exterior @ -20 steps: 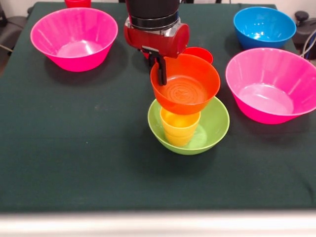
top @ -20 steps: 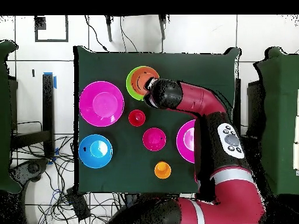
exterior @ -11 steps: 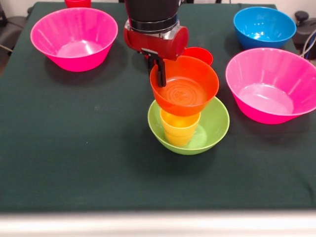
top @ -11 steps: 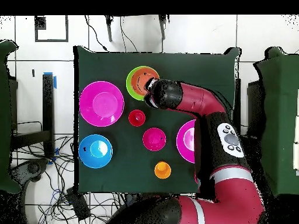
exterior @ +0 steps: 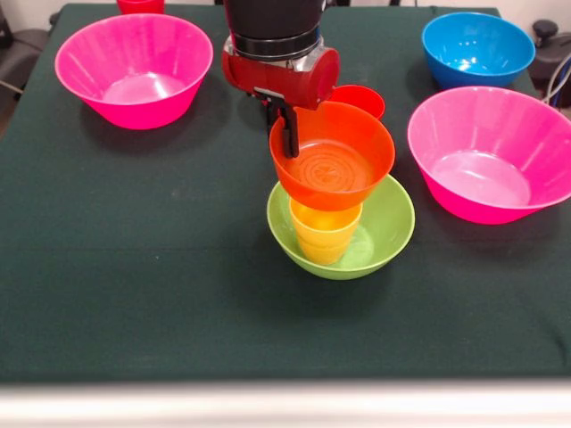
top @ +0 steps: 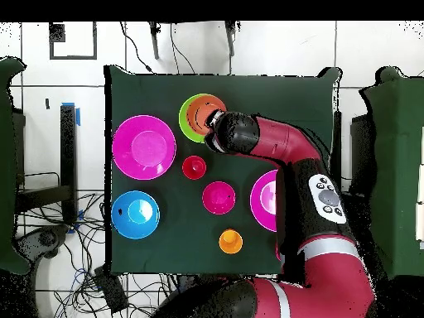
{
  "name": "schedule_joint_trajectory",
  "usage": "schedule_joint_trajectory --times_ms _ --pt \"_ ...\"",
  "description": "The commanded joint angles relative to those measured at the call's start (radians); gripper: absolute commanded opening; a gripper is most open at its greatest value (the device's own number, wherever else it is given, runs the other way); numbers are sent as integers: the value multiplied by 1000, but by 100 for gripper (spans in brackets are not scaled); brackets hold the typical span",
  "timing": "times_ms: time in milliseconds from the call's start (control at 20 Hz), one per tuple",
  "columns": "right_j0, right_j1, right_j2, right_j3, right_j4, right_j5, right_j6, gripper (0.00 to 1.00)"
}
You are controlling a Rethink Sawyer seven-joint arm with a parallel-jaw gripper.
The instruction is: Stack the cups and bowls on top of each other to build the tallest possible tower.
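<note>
Front view, tower: the lime-green bowl [exterior: 341, 227] sat on the desk [exterior: 134, 267] as base, the yellow cup [exterior: 325, 230] stood upright inside it, and the orange bowl [exterior: 332, 155] was over the cup's mouth, tilted; whether it touched the cup could not be told.
Front view, grip: the gripper [exterior: 287, 132] had its fingers [exterior: 290, 135] pinched on the orange bowl's rim at about 9 o'clock, one dark finger showing inside the wall, so the bowl was not yet let go.
Front view, left over: a hot-pink bowl [exterior: 134, 67] at 10 o'clock of the tower, a second hot-pink bowl [exterior: 491, 152] at 3 o'clock, the blue bowl [exterior: 477, 46] at 1 o'clock, and a red cup [exterior: 359, 96] just behind the orange bowl at 12 o'clock, all loose.
Overhead view, tower: the pile [top: 199, 115] lay near the desk's 12 o'clock edge with the arm [top: 273, 145] reaching in from 4 o'clock.
Overhead view, left over: the red cup [top: 194, 166] at 6 o'clock of the pile, a small crimson bowl [top: 219, 197] and an orange cup [top: 230, 241] further along, apart from each other.
Progress: three pieces were up, the third seemingly unreleased; by my reckoning more than half the vessels awaited stacking.
</note>
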Motion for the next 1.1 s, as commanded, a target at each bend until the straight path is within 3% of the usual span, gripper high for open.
schedule_joint_trajectory --times_ms 50,750,1100 --pt "7 29 31 -69 -44 21 -33 0" --pt "4 59 29 -97 -54 3 -35 0" --pt "-4 44 46 -58 -43 -1 -33 0"
